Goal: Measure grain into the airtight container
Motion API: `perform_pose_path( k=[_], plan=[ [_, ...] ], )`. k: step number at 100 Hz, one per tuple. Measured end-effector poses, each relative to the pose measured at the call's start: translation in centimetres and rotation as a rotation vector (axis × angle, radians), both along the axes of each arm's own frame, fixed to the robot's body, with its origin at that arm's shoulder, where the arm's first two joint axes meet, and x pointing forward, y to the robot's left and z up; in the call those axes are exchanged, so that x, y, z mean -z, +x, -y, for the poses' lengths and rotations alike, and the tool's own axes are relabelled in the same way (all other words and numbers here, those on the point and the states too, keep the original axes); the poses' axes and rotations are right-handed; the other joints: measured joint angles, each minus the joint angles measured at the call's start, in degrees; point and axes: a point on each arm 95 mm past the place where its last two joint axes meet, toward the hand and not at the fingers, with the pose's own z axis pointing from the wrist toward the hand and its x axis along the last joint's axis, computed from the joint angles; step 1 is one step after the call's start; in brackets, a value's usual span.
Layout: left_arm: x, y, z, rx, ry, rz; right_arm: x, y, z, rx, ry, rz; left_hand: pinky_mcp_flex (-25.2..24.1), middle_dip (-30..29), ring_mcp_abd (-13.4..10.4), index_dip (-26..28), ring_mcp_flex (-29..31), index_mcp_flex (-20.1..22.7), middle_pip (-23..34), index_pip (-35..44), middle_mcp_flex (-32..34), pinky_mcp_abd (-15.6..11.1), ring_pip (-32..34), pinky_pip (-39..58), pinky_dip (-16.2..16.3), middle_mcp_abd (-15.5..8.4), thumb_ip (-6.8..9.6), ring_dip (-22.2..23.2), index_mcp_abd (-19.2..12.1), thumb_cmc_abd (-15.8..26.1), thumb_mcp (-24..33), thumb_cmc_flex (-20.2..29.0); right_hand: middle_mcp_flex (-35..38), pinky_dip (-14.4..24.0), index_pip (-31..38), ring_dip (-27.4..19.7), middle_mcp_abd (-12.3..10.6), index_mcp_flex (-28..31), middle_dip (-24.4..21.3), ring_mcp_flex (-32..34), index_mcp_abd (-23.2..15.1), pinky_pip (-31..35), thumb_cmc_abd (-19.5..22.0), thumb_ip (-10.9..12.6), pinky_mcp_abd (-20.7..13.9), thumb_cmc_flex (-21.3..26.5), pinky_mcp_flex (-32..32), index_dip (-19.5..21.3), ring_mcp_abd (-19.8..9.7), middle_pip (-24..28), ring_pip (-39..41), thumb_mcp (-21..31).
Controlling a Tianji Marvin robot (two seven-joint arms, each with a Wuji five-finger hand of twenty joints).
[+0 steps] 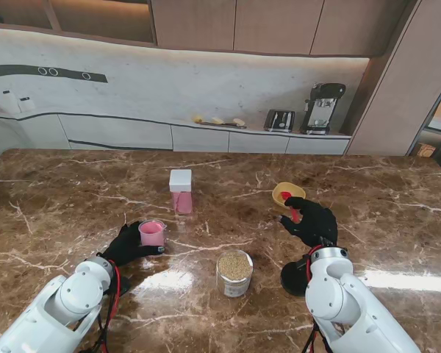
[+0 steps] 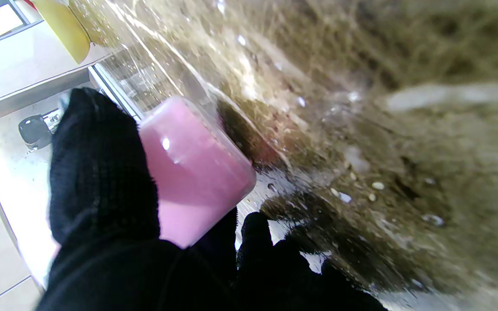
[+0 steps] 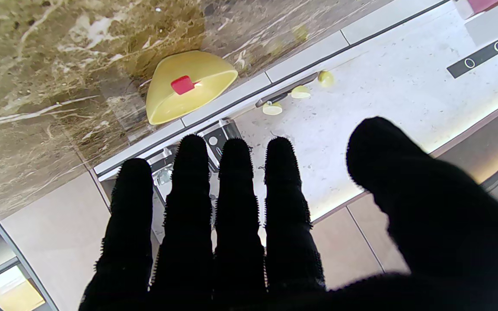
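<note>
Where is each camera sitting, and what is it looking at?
Stand camera: high up, looking down at the table; both arms show.
Left wrist camera: looks along the left hand wrapped around the pink cup.
Right wrist camera: looks along the open right hand toward the yellow bowl.
Shared: stand and right wrist views both show the bowl.

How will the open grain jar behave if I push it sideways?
The jar looks nearly full of grain, so it is probably heavy for its size and unlikely to tip easily. The polished marble table may let it slide rather than topple. With no lid on, a jerky push could spill grain over the rim.
</note>
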Motion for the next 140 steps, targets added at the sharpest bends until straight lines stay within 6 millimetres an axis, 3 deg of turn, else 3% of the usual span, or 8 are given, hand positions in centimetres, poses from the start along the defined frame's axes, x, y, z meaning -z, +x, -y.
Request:
perform_pose_path(
  k=[77, 118, 131, 140],
  plan=[
    [0.2, 0.0, -0.5, 0.023, 0.021, 0.012, -0.1, -0.1, 0.0, 0.001, 0.004, 0.003, -0.46, -0.40, -0.04, 0.65, -0.41, -0.03, -1.53, -0.09, -0.04, -0.01, -0.32, -0.01, 0.01, -0.15, -0.05, 0.39, -1.95, -1.37, 1.73, 0.18, 0.00, 0.02, 0.00, 0.00, 0.01, 0.00, 0.00, 0.00, 0.00, -0.01, 0.00, 0.00, 0.00, 0.00, -0.01, 0.00, 0.00, 0.00, -0.04, 0.00],
    [0.3, 0.0, -0.9, 0.049, 0.045, 0.018, 0.0, -0.2, 0.1, 0.007, 0.010, 0.007, -0.47, -0.49, -0.04, 0.67, -0.55, -0.03, -1.61, -0.10, -0.67, -0.01, -0.83, -0.01, 0.01, -0.47, 0.12, 0.41, -4.91, -5.52, 6.20, 1.14, 0.00, 0.02, 0.00, 0.00, 0.01, 0.00, 0.00, 0.00, 0.01, -0.02, 0.01, 0.00, 0.00, 0.00, -0.01, 0.00, 0.00, 0.00, -0.04, 0.00],
    [0.3, -0.1, -1.1, 0.061, 0.050, 0.020, 0.0, -0.2, 0.1, 0.008, 0.011, 0.007, -0.49, -0.52, -0.04, 0.67, -0.59, -0.04, -1.77, -0.10, -0.84, -0.01, -0.91, -0.01, 0.01, -0.48, 1.03, 0.41, -5.85, -7.14, 7.62, 1.22, -0.01, 0.02, -0.01, 0.00, 0.01, 0.00, 0.00, 0.00, 0.01, -0.03, 0.01, 0.00, 0.00, 0.00, -0.01, 0.00, 0.00, 0.00, -0.04, 0.00],
    [0.3, -0.1, -1.3, 0.072, 0.057, 0.022, 0.0, -0.2, 0.1, 0.008, 0.011, 0.006, -0.49, -0.56, -0.04, 0.68, -0.63, -2.48, -1.97, -0.46, -0.88, 0.00, -0.97, -0.01, 0.01, -0.70, 1.13, 0.41, -6.23, -7.61, 9.61, 1.23, -0.01, 0.03, -0.01, 0.00, 0.01, 0.00, 0.00, 0.00, 0.01, -0.03, 0.01, 0.00, 0.01, 0.00, -0.01, 0.00, 0.00, 0.00, -0.05, 0.00]
  ],
)
